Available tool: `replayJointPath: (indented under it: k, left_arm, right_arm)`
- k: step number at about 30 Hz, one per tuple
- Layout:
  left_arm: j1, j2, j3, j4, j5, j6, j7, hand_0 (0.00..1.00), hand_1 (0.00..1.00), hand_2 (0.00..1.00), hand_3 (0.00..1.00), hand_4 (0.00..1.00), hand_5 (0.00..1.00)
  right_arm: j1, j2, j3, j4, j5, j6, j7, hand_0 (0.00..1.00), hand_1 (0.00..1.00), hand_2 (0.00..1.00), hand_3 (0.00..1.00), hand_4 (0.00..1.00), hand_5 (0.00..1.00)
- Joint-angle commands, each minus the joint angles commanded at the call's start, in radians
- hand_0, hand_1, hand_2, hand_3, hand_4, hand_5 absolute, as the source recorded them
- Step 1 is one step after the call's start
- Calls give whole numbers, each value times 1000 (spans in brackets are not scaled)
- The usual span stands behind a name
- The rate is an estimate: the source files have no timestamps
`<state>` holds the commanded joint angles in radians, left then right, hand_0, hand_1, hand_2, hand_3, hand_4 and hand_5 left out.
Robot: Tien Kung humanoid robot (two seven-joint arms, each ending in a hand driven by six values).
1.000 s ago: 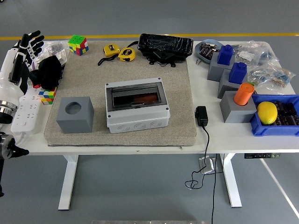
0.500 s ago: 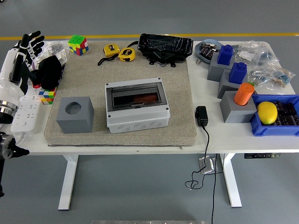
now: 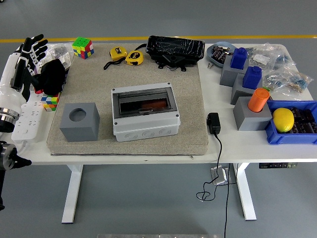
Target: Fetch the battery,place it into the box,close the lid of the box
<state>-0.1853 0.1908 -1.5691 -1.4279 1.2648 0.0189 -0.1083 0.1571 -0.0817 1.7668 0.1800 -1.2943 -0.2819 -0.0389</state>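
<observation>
A grey box [image 3: 145, 117] with a tinted see-through lid stands on the beige mat [image 3: 129, 84] mid-table. The lid lies shut, and a red-orange object [image 3: 154, 104] shows through it inside the box. My left hand [image 3: 30, 47] is at the far left edge of the table, raised, fingers spread and holding nothing, well away from the box. The right arm is out of sight.
A grey cube with a round hole [image 3: 79, 121] sits left of the box. A white power strip [image 3: 29, 116], Rubik's cubes [image 3: 82, 47], tape measures [image 3: 126, 56], a black pack [image 3: 175, 49], grey and blue blocks [image 3: 241, 72], a blue bin with a lemon [image 3: 284, 119] and a black adapter [image 3: 214, 122] surround it.
</observation>
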Motion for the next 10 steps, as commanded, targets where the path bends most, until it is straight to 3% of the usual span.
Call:
replayJointPath:
  k: [10]
  left_arm:
    - [-1, 0, 4, 1, -2, 3, -1, 904, 897, 868, 863, 998, 998]
  right_arm:
    - [-1, 0, 4, 0, 1, -1, 0, 985, 911, 833, 878, 998, 998]
